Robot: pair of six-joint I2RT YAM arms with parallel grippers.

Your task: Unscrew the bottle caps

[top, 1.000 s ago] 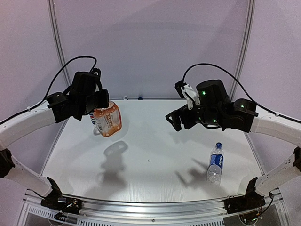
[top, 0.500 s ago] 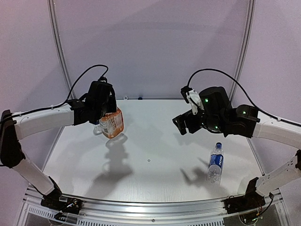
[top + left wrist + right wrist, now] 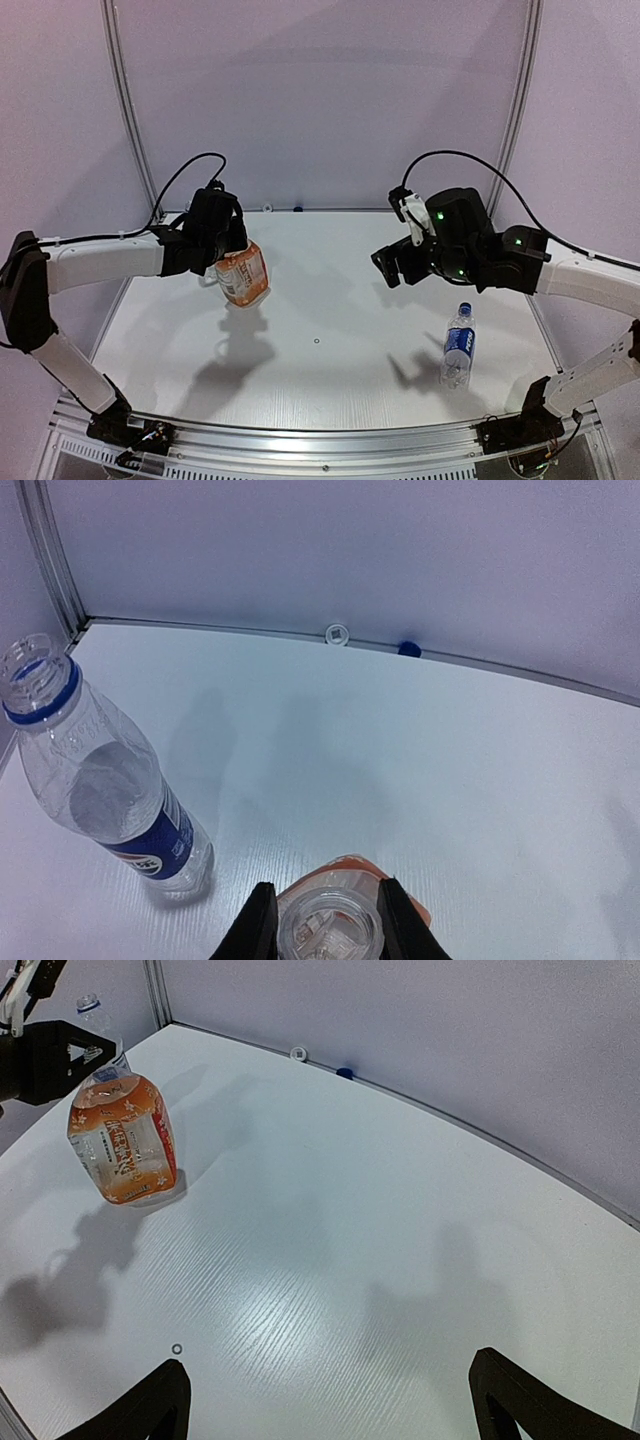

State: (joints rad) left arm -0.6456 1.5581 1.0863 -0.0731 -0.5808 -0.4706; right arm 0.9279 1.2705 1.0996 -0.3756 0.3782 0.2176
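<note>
Left gripper (image 3: 326, 922) clamps the neck of the orange-labelled bottle (image 3: 243, 276) while the right gripper (image 3: 391, 266) hangs over the table (image 3: 330, 300) with its jaws wide apart.

The squat bottle tilts below the left fingers (image 3: 256, 926), which pinch its neck from both sides, its mouth open toward the wrist camera; whether its base touches the table cannot be told. Well ahead of that gripper, against the back wall (image 3: 350, 550), lies the whitish cap (image 3: 337, 634), with a blue cap (image 3: 408, 649) just to its right. To the gripper's left, a slim bottle (image 3: 105, 780) with a blue label stands upright, open-mouthed. Nothing sits between the right gripper's fingers (image 3: 140, 1412); a second blue-labelled bottle (image 3: 457, 346) stands upright below and nearer the arm bases, its cap end too small to make out.
</note>
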